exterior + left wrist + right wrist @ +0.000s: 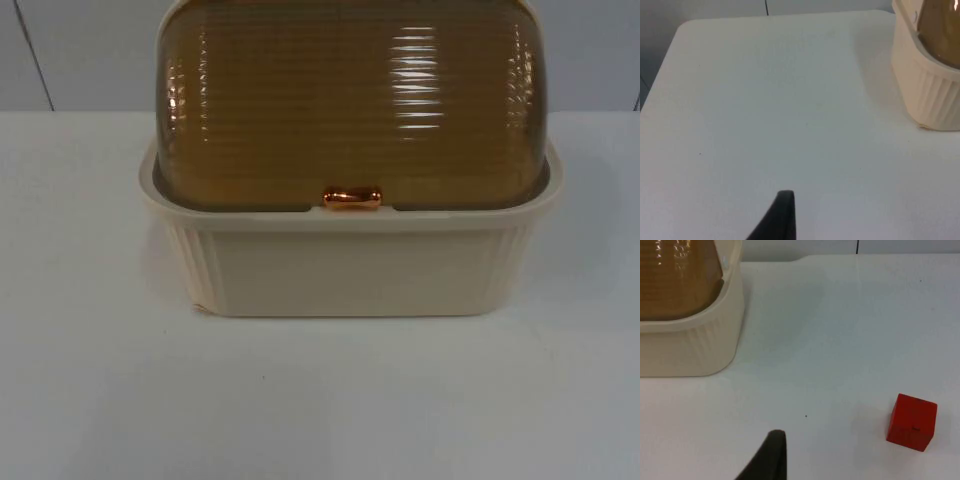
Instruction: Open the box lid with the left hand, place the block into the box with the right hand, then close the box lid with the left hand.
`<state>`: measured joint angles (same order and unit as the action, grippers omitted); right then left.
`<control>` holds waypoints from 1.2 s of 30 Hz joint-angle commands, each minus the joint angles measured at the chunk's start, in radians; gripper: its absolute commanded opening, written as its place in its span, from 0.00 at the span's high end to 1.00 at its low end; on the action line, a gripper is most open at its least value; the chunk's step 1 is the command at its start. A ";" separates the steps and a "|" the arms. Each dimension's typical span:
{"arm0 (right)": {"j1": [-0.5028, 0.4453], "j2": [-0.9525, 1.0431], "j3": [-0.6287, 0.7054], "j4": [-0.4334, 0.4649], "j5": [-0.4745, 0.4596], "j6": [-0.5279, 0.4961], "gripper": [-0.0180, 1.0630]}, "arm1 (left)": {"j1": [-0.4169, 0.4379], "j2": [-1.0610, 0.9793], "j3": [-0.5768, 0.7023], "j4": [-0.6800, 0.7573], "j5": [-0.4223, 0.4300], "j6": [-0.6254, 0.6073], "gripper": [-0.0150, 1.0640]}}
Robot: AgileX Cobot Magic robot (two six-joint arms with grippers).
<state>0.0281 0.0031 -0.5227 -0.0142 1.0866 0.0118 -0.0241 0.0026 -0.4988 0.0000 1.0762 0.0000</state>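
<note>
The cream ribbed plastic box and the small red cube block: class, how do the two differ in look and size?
The cream ribbed plastic box is much larger than the small red cube block. The box has fluted walls and rounded corners; the block has flat faces and sharp edges. The box carries a shut amber domed lid; the block is bare. Both rest on the white table.

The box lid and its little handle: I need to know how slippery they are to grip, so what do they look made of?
The lid looks like translucent amber plastic, ribbed and glossy, with bright highlights across the ridges. The handle looks copper-coloured and shiny, either metal or plated plastic. The box below looks like matt cream plastic with fluted corners.
</note>
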 commanded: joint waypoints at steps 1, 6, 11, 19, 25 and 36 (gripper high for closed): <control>0.004 -0.003 0.007 -0.019 -0.009 0.028 0.01 | 0.005 -0.003 0.004 0.000 -0.002 0.000 0.01; 0.004 -0.003 0.007 -0.069 -0.009 0.096 0.01 | 0.005 -0.003 0.004 -0.012 -0.002 0.014 0.01; 0.004 -0.003 -0.014 -0.069 -0.011 0.096 0.01 | 0.005 0.023 -0.042 -0.014 0.008 -0.006 0.01; 0.004 0.182 -0.174 -0.095 -0.083 0.096 0.01 | 0.005 0.210 -0.239 0.124 -0.135 0.000 0.01; 0.004 0.297 -0.337 -0.115 -0.180 0.108 0.01 | 0.005 0.338 -0.367 0.160 -0.274 -0.035 0.01; 0.004 0.505 -0.592 -0.240 -0.205 0.108 0.01 | 0.005 0.564 -0.513 0.128 -0.402 -0.066 0.01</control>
<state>0.0281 0.4627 -1.0702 -0.2010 0.8993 0.1196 -0.0241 0.5338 -0.9987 0.1499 0.7272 -0.0438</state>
